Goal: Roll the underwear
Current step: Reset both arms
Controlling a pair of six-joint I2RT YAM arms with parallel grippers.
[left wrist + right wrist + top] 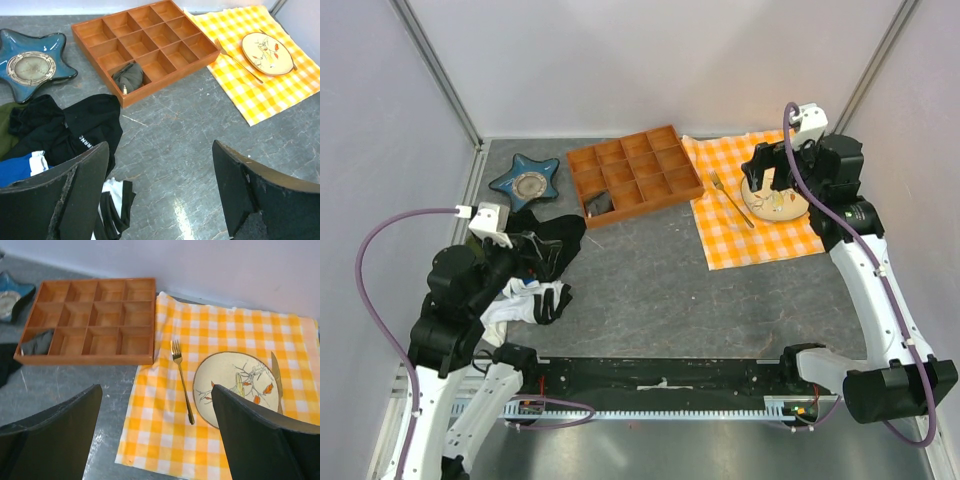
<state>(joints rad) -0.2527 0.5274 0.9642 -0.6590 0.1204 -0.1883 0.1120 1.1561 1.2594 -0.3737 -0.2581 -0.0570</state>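
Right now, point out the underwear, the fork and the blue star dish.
underwear (129, 76), left wrist view, middle of the bunched grey fabric.
fork (183, 385), right wrist view, midway along the handle.
blue star dish (32, 67), left wrist view, its round grey centre.

There were one underwear (130, 76), one twelve-compartment wooden tray (170, 31), one star-shaped dish (60, 72), one checked cloth (280, 90), one plate (267, 52) and one fork (239, 61).

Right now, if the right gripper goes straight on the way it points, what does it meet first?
The right gripper would probably meet the back wall first; depth is hard to judge.
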